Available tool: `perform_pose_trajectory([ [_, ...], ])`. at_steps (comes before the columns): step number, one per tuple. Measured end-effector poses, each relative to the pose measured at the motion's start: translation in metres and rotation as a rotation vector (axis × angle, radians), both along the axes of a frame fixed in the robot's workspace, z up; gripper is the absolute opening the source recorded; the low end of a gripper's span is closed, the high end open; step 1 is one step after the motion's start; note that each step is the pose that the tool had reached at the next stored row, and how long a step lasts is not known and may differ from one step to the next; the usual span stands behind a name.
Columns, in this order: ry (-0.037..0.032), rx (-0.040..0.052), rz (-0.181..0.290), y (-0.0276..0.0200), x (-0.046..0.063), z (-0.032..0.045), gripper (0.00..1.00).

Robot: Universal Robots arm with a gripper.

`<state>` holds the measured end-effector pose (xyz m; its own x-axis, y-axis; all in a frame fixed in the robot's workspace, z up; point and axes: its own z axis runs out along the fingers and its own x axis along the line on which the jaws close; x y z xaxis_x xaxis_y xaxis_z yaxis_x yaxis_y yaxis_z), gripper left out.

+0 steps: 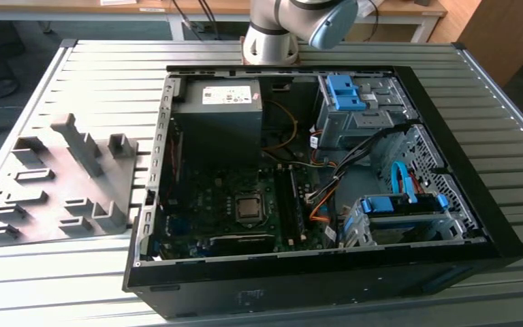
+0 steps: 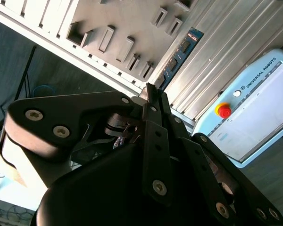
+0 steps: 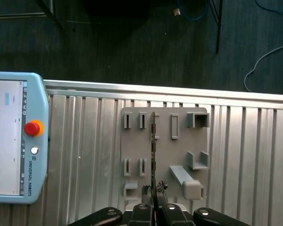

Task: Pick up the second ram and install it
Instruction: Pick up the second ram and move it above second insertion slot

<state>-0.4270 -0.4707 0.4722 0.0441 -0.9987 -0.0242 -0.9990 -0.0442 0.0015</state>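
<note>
Ribbed desk (image 3: 85, 141) and grey tray (image 3: 165, 153) seen beyond, ram (image 3: 153, 141) clamped by one end in the claw (image 3: 153, 195), projecting straight out past its tips

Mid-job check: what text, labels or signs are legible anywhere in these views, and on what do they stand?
Teach pendant: a line of print, the maker's name, along its edge by the red button; its screen text is too small to read.
Power supply label: too blurred to read.
Computer case front: a small mark, unreadable.
The second ram, held edge-on in the gripper: no legible print.
</note>
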Motion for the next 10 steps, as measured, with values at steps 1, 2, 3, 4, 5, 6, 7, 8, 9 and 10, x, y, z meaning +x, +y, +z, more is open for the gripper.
perform_pose_trajectory([
  [1,0.0000,0.0000,0.000,0.0000,0.0000,0.0026,0.14],
  [2,0.0000,0.0001,0.000,0.0000,0.0000,0.0045,0.14],
  [3,0.0000,0.0001,0.000,0.0000,0.0000,0.0052,0.14],
  [4,-0.0001,0.0002,0.000,0.0000,0.0000,0.0052,0.14],
  [5,0.0000,0.0001,0.000,0.0000,0.0000,0.0052,0.14],
  [6,0.0001,0.0001,0.000,0.0000,0.0000,0.0052,0.14],
  [7,0.0002,-0.0001,0.000,0.0000,0.0000,0.0052,0.14],
  [8,0.0001,-0.0001,0.000,0.0000,0.0000,0.0051,0.14],
  [9,0.0001,-0.0001,0.000,0.0000,0.0004,0.0044,0.14],
  [10,0.0012,-0.0004,0.000,0.0000,0.0023,0.0030,0.14],
])
